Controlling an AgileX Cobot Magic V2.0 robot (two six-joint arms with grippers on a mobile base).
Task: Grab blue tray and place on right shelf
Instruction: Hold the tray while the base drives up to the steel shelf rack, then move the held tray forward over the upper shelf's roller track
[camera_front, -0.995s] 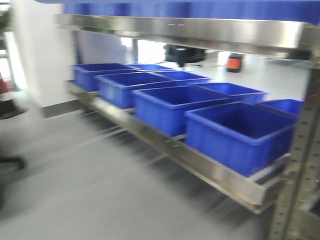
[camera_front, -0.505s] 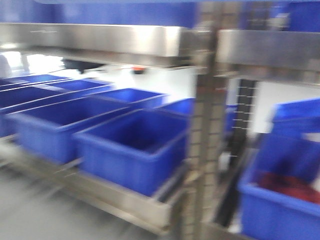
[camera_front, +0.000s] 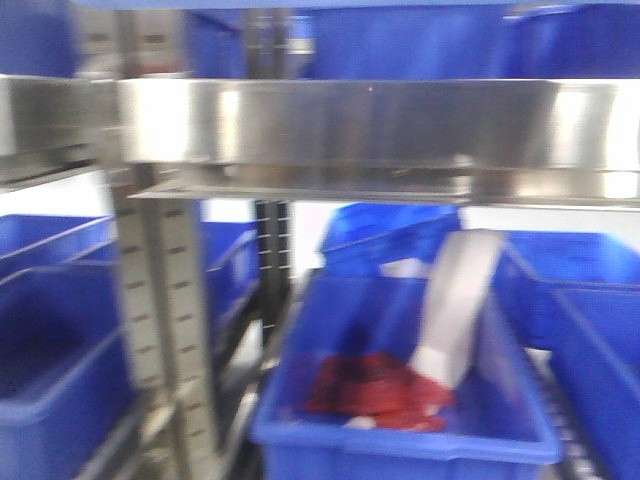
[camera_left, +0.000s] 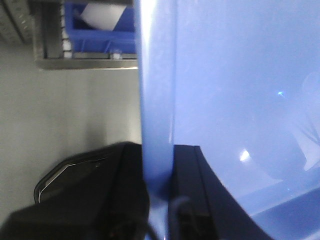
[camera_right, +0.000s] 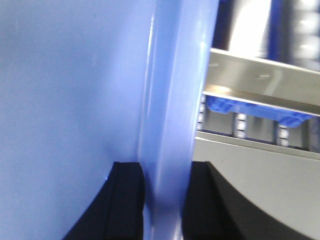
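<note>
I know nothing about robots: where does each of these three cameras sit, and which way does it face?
Front: on the robot, facing the stainless-steel shelf and a dark-blue bin; no arm shows.
Left wrist: behind the left gripper, clamped on the rim of the blue tray; floor beyond.
Right wrist: behind the right gripper, likewise clamped on the tray; shelf beyond.
Shared: both wrist views show the tray.
</note>
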